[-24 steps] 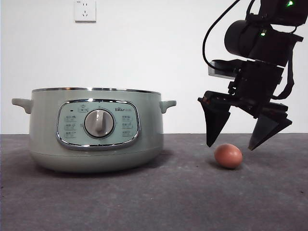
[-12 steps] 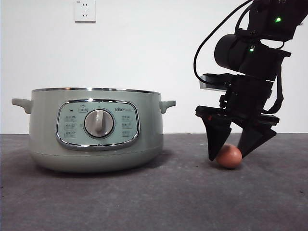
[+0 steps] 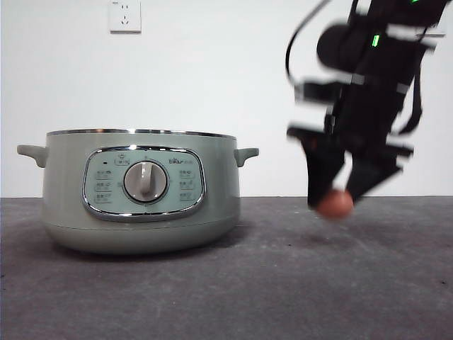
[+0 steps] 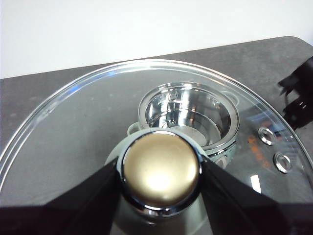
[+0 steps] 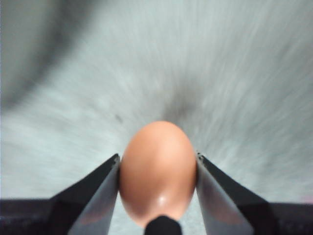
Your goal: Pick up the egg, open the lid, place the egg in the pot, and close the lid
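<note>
The pale green pot point(image 3: 141, 191) stands at the left of the table with no lid on it; the left wrist view looks down into its shiny inside point(image 4: 188, 115). My left gripper point(image 4: 160, 172) is shut on the knob point(image 4: 160, 169) of the glass lid point(image 4: 73, 122) and holds it high above the pot, out of the front view. My right gripper point(image 3: 334, 200) is shut on the reddish-brown egg point(image 3: 334, 204) and holds it just above the table, right of the pot. The egg point(image 5: 157, 171) sits between both jaws of that gripper point(image 5: 157, 164). The arm is motion-blurred.
The dark grey table point(image 3: 283, 283) runs back to a white wall with a socket point(image 3: 125, 15). The right arm's black jaws also show beyond the lid's edge in the left wrist view point(image 4: 296, 93).
My right gripper came down around the egg on the table, shut on it, and has lifted it a little off the surface. The pot has not moved.
</note>
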Action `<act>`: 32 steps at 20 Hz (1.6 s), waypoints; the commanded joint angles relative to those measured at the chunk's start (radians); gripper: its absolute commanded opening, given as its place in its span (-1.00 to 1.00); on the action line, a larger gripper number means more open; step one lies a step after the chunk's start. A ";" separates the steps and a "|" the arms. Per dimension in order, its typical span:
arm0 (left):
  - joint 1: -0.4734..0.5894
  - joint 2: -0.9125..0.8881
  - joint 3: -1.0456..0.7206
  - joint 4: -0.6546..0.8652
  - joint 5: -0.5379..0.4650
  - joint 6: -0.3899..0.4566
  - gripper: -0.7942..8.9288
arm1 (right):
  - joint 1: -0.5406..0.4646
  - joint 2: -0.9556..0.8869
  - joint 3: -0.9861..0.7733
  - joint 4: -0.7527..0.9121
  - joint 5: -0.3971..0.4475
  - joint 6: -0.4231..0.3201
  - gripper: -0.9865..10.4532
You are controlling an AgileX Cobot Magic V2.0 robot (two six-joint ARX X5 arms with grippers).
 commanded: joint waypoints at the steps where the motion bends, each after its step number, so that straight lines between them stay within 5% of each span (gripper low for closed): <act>1: 0.003 -0.009 0.010 0.017 0.005 0.007 -0.85 | 0.013 -0.108 0.008 0.008 -0.004 0.016 -0.85; 8: 0.003 -0.009 0.010 0.017 0.013 0.009 -0.85 | 0.163 -0.156 0.266 0.006 -0.004 0.014 -0.85; 20: 0.003 -0.009 0.010 0.016 0.061 0.009 -0.85 | 0.328 0.446 0.988 -0.194 -0.003 -0.057 -0.85; 32: 0.003 -0.009 0.010 0.016 0.061 0.021 -0.85 | 0.344 0.686 1.057 -0.269 0.021 -0.111 -0.85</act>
